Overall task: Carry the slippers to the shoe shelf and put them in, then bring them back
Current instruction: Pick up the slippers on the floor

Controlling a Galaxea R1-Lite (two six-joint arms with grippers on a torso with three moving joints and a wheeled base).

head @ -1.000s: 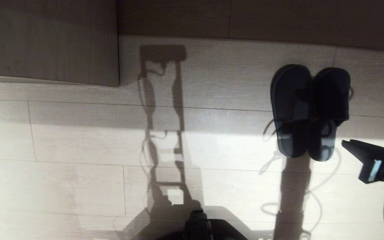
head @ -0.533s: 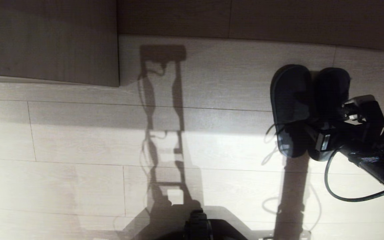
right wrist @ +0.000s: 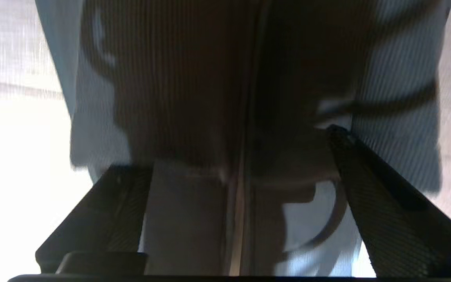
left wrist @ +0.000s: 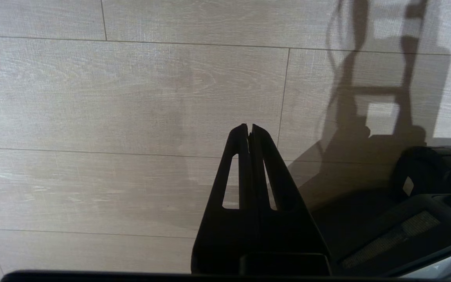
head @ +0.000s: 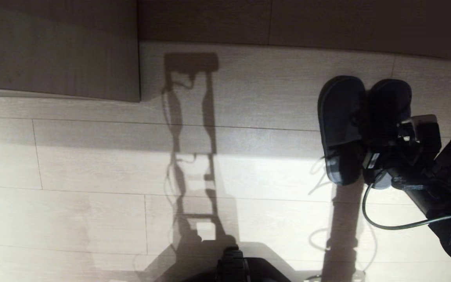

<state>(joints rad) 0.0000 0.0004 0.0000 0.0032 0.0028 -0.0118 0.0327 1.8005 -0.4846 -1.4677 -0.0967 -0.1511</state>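
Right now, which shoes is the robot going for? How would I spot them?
Look at the pale wood floor, over on the robot's right, just before the dark wooden wall. There the slippers lie side by side, touching, with the right gripper open over them. They are the only shoes here: dark grey-blue, with wide straps.

Dark grey-blue slippers [head: 345,125], pale wood-grain floor [head: 92,176], black right hand [head: 370,156]
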